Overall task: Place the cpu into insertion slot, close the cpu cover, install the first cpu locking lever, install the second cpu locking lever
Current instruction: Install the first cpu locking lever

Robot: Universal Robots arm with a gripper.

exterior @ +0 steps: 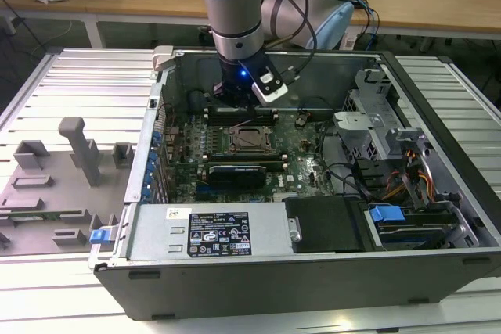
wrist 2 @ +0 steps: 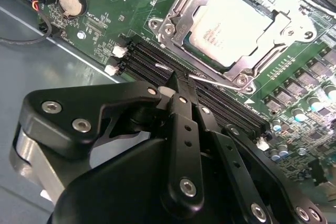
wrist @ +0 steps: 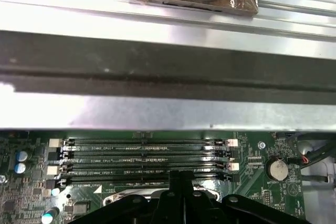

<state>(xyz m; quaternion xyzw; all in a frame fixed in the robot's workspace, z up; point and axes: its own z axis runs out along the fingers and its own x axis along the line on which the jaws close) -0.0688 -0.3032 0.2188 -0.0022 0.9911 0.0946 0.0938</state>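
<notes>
The cpu point(wrist 2: 231, 22) lies flat in its socket on the green motherboard point(wrist 2: 105, 9), silvery top up; the exterior view shows the cpu point(exterior: 249, 139) in the middle of the board. The cpu cover point(wrist 2: 181, 11) lies down around it as a metal frame. My gripper point(wrist 2: 176, 83) is shut, and its black fingers point(wrist 2: 184, 124) meet in a point just beside the socket. A thin wire locking lever point(wrist 2: 220, 83) runs past both sides of the tips, over the black memory slots point(wrist 2: 142, 59). In the exterior view my gripper point(exterior: 244, 107) hangs low behind the socket.
The open computer case point(exterior: 156, 154) walls in the board. A long black card point(exterior: 235, 171) sits in front of the socket, and a drive cage point(exterior: 368, 134) and cables are at the exterior view's right. A coin battery point(wrist: 276, 169) lies beyond the memory slots point(wrist: 147, 156).
</notes>
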